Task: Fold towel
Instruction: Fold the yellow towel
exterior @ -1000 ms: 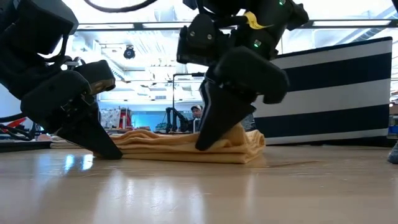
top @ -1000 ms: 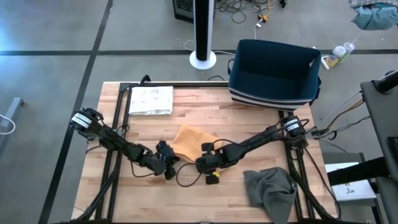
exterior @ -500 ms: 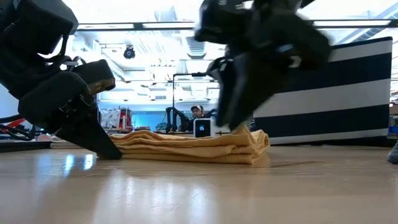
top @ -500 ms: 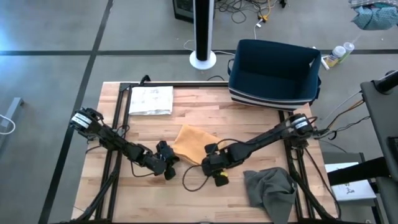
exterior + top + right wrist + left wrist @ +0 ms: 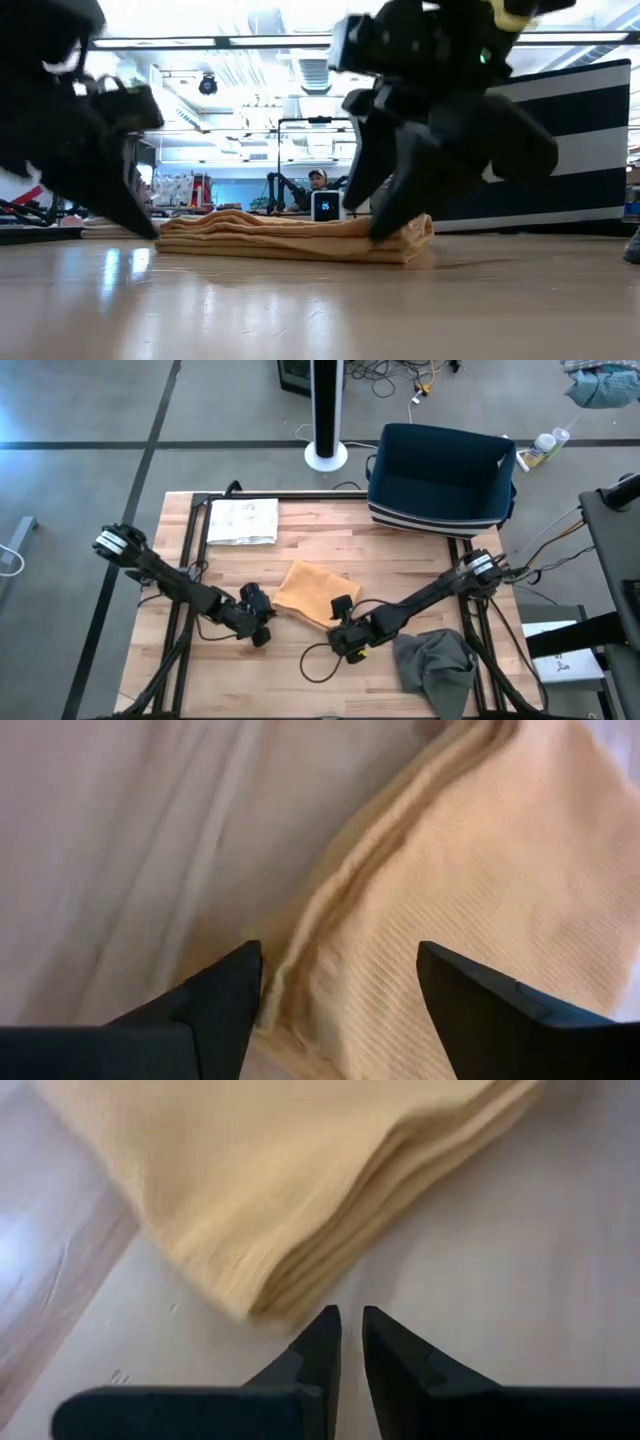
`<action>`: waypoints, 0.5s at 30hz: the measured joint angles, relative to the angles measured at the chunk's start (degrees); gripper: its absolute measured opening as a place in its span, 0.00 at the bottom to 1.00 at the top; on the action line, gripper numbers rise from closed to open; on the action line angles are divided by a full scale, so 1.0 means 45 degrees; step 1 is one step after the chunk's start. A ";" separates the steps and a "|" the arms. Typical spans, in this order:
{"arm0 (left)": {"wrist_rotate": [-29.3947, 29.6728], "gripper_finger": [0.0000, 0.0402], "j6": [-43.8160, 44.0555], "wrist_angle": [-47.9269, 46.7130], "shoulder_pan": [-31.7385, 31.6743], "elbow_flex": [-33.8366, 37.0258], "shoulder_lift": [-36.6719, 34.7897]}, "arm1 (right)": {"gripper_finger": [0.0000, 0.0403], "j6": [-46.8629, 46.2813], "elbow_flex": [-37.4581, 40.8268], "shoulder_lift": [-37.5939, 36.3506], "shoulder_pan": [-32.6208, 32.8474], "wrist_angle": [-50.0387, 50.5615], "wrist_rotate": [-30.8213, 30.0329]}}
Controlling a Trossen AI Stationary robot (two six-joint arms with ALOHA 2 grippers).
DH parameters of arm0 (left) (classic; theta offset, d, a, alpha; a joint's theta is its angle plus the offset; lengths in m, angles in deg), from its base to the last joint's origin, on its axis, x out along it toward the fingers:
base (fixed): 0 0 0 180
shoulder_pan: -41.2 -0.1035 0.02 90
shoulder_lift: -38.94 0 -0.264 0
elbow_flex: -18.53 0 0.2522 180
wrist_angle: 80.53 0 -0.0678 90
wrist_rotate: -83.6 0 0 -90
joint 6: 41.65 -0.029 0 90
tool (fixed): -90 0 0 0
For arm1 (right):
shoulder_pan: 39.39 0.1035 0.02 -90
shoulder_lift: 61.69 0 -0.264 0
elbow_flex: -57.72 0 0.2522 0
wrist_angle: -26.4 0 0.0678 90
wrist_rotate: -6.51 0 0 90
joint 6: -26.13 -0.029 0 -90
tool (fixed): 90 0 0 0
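Observation:
A yellow towel (image 5: 305, 592), folded into several layers, lies flat on the wooden table (image 5: 330, 540); its stacked edges show in the low view (image 5: 290, 240). My left gripper (image 5: 266, 622) hangs just off the towel's near left corner (image 5: 265, 1295), raised off the table, its fingers (image 5: 322, 1335) shut with nothing between them. My right gripper (image 5: 338, 622) stands open above the towel's near right edge (image 5: 330, 910), one finger (image 5: 225, 995) by the layered edge and the other (image 5: 480, 995) over the top of the cloth. My right gripper points down at a slant over the towel's layered near edge (image 5: 300, 950) with its fingers spread wide. Whether a fingertip touches the cloth I cannot tell. The towel lies flat on the table.
A crumpled grey cloth (image 5: 435, 665) lies at the near right corner. A dark blue basket (image 5: 440, 480) stands at the far right. A white folded cloth (image 5: 243, 520) lies at the far left. Bare wood runs along the near edge (image 5: 320, 310).
My right gripper has opened wide, let go of the towel's right end, rolled, and stayed over the towel's near right edge. My left gripper has risen off the table and pulled away toward the left edge, still shut. The towel stays folded flat.

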State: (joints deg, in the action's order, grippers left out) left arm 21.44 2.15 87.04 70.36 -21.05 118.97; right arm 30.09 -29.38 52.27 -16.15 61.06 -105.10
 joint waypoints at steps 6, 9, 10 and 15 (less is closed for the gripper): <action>0.0903 0.09 0.0161 0.1267 0.0783 -0.0331 -0.0065 | 0.64 0.0475 0.0000 0.0439 0.0142 -0.0156 0.0314; 0.1232 0.09 0.0388 0.1387 0.0987 -0.0657 0.0602 | 0.63 0.0684 -0.0004 0.0452 0.0174 -0.0188 -0.0008; 0.1290 0.09 0.0438 0.1406 0.0984 -0.0822 0.0908 | 0.62 0.0740 -0.0005 0.0456 0.0175 -0.0195 -0.0055; 0.1144 0.09 0.0788 0.1475 0.0979 -0.1494 0.2475 | 0.58 0.0768 -0.0010 0.0468 0.0130 -0.0200 -0.0348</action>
State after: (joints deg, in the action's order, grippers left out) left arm 26.58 5.69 93.68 74.76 -27.77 130.10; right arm 33.54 -29.43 54.38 -15.56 60.17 -106.66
